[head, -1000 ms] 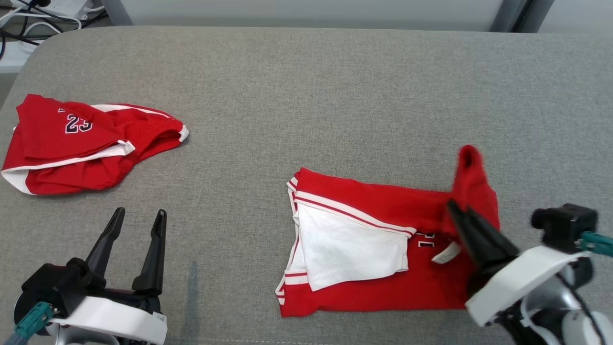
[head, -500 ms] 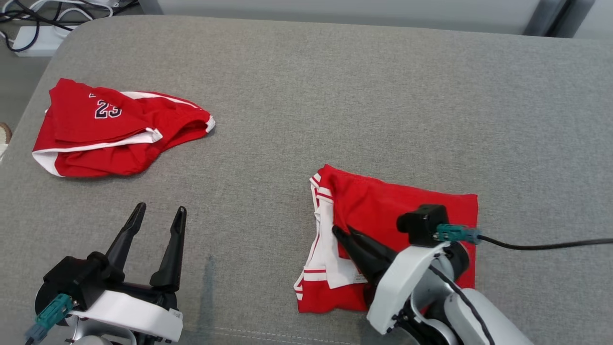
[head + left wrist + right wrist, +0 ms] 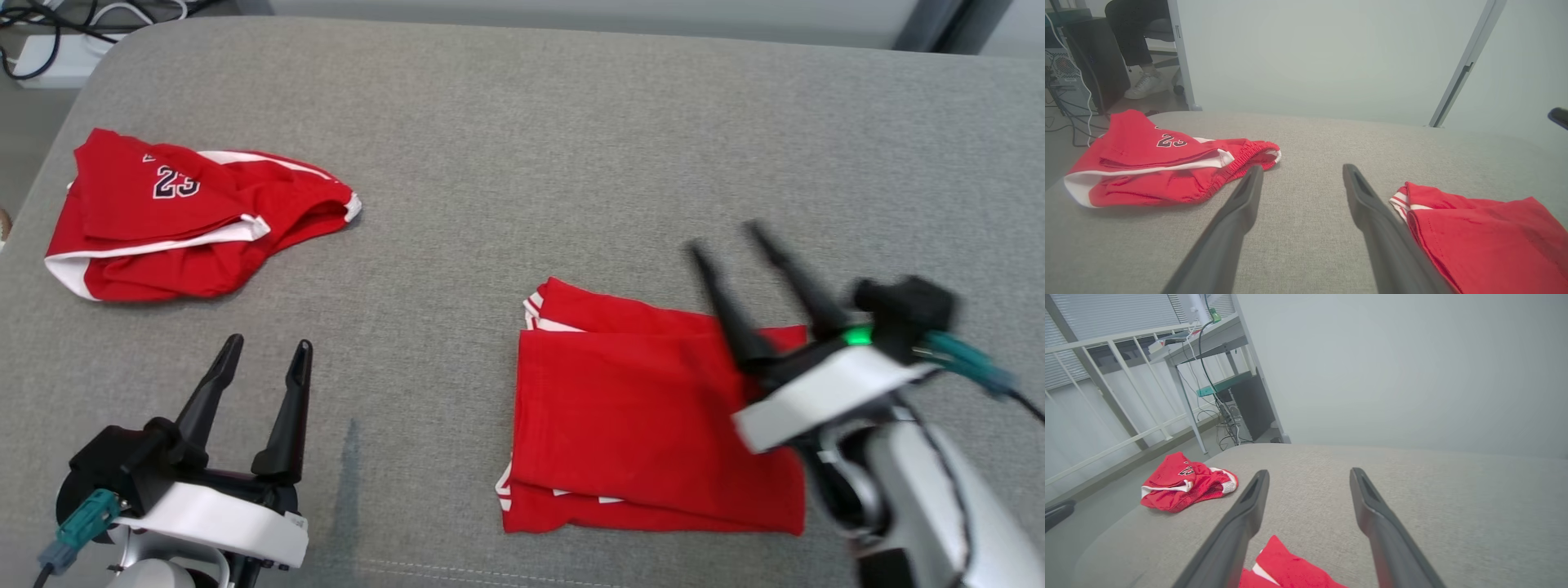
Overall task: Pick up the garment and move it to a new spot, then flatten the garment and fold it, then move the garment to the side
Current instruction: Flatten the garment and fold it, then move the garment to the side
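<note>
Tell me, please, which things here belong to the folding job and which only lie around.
Job in hand:
folded red garment
right gripper, open, by its far edge
left gripper, open
grey table

Lying about:
crumpled red garment numbered 23
power strip on the floor
a person's shoe

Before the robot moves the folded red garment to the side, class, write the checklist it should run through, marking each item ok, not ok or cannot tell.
1. Folded red garment lies flat, a rough rectangle: ok.
2. Right gripper open, empty, over the garment's right edge: ok.
3. Left gripper open, apart from all cloth: ok.
4. Fold edges flush: white trim pokes out at far-left corner and near edge: not ok.
5. Bare grey surface between garment and red shorts numbered 23: ok.
6. Hidden lower layers smooth: cannot tell.
</note>
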